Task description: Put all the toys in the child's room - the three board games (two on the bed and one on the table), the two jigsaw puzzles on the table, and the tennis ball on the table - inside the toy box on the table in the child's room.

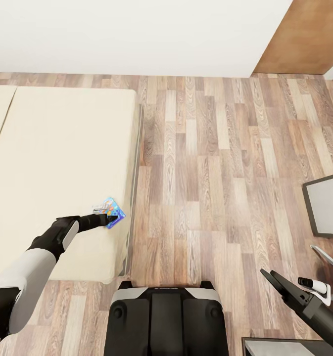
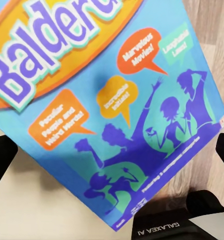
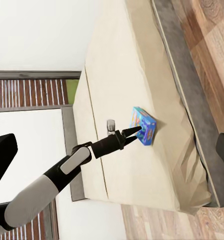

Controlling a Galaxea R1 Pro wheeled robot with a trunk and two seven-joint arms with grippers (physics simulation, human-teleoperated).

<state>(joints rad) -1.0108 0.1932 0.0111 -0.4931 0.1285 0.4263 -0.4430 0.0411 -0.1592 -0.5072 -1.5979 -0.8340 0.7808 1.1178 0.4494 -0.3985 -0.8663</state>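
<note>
We see the left gripper reaching over the bed to the small blue board game, which lies flat on the beige mattress near its edge beside the wood-plank floor. In the left wrist view the blue box sits between the 2 dark fingertips, and the right wrist view shows the gripper at the game, yet we cannot tell whether the fingers clamp it. The right gripper hangs low over the floor, well apart from the bed, its 2 fingers wide apart and nothing held.
</note>
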